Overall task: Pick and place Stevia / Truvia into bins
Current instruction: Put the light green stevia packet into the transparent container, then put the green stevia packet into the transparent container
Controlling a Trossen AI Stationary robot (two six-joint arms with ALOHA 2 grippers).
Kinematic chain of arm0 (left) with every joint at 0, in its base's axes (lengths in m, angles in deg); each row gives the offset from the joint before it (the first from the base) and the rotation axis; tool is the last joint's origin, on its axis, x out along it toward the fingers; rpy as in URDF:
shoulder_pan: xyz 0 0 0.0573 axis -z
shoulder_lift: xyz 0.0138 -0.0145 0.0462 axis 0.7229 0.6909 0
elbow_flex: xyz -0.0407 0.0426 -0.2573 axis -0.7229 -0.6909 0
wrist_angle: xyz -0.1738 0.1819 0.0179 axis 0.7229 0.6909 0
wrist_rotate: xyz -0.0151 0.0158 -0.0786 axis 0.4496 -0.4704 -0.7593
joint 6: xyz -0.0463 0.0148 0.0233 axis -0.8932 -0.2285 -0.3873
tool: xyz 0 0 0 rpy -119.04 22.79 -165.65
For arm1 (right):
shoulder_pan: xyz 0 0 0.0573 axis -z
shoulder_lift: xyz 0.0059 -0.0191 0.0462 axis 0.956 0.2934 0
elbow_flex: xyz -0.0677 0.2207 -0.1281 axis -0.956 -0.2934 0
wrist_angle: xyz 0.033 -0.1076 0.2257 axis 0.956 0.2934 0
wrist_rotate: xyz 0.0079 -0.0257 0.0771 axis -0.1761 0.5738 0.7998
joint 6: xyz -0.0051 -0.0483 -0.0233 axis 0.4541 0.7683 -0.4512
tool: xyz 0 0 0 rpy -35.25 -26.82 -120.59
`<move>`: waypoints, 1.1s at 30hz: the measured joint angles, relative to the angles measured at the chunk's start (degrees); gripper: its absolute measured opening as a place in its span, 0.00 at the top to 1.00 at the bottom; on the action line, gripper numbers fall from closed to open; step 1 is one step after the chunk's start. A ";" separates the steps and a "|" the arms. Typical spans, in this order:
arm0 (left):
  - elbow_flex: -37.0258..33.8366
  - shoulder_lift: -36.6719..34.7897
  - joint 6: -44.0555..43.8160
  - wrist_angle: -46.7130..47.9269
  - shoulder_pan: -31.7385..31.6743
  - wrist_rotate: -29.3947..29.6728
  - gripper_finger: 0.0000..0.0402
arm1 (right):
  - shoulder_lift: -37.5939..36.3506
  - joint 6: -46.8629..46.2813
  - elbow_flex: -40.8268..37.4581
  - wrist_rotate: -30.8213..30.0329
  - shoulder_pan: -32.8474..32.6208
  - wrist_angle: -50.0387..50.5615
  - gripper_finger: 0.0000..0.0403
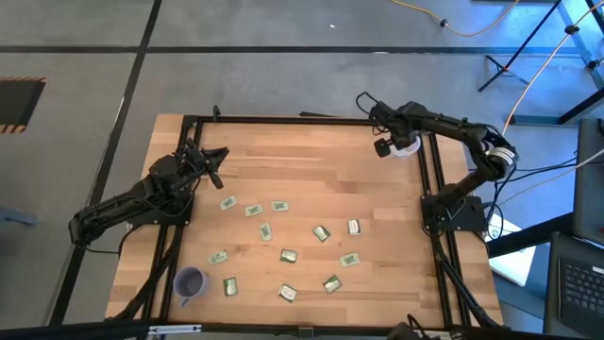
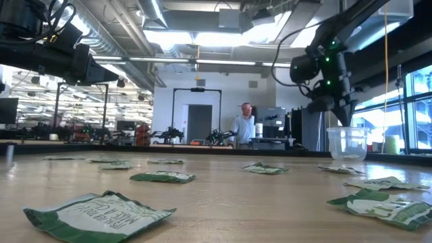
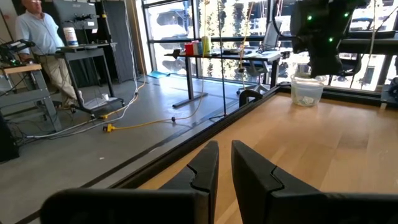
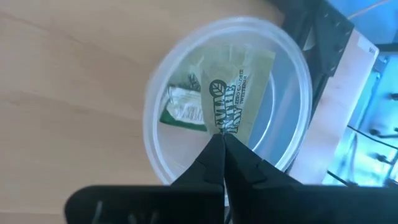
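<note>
A: Along the table's (image 1: 377, 189) rim a dark frame is seen on every side, and the broad stretch of bare wood from 10 to 1 o'clock is left open for movement.

B: Where is the right gripper (image 4: 221, 142) placed?

A: At about 1 o'clock, directly over the translucent white cup (image 4: 155, 143), which stands by the right-hand frame rail. Its fingers are pressed together on the top edge of a Stevia sachet (image 4: 239, 93), held hanging into the cup. A second sachet (image 4: 183, 111) is seen lying on the cup's bottom.

B: And the left gripper (image 3: 224, 163)?

A: It is held at 9 o'clock, at the table's left edge and raised off the wood. Only a narrow gap is kept between its fingers, and nothing is gripped.

B: How are the remaining sachets laid out?

A: About a dozen loose sachets (image 1: 288, 255), pale green and white, flat and slightly crumpled, are scattered from the centre toward 6 o'clock, mostly apart from one another. The purple cup (image 1: 190, 281) is set at 7 o'clock, near the left rail, with one sachet (image 1: 218, 257) close beside it.

B: Anything beyond the table?

A: A person (image 2: 244, 128) is seen standing at desks far behind.
</note>
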 joint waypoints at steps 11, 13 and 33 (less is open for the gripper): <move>0.00 -0.01 0.00 0.01 0.01 0.00 0.90 | 0.97 0.55 0.02 -0.05 -0.02 0.11 0.95; 0.00 -0.01 0.00 0.01 0.00 0.02 0.90 | 0.97 0.53 0.02 -0.07 -0.02 0.15 0.92; 0.01 0.00 0.00 0.01 0.00 0.02 0.90 | -16.30 1.11 0.07 2.43 -14.89 0.67 0.76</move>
